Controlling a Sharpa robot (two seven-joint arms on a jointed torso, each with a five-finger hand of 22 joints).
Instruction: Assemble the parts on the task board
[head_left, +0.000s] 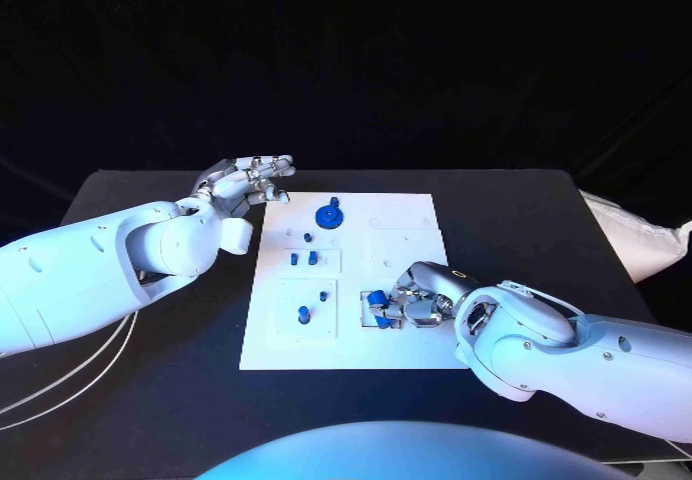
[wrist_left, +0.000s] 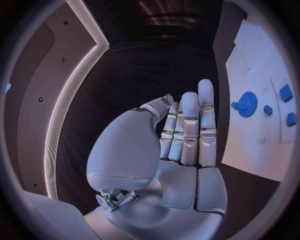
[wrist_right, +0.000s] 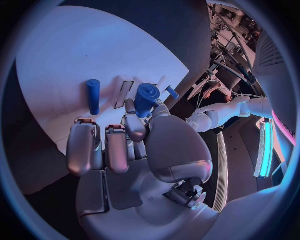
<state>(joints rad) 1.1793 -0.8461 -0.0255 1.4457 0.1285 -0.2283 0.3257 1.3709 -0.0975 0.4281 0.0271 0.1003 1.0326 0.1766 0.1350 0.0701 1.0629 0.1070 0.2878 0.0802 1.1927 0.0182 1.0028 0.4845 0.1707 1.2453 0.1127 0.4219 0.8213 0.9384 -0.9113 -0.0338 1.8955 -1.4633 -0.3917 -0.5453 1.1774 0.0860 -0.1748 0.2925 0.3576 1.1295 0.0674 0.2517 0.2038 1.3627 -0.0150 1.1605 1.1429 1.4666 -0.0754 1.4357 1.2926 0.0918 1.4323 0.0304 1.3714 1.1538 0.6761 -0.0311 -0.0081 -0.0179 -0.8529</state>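
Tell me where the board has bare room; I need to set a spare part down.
Free: the task board's far right corner beyond the blue gear, and its near edge strip. Crowded: the near right, where the right hand holds a blue part.

Head camera looks down — both wrist cameras sit close, sharing the task board.

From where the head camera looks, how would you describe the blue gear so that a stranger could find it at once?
Start at the white task board in the middle of the black table. Go to its far edge, on the side near the left hand, which hovers open just off the board. The blue gear lies flat there; it is a round toothed disc, the widest blue part, while the other blue parts are small pegs and blocks.
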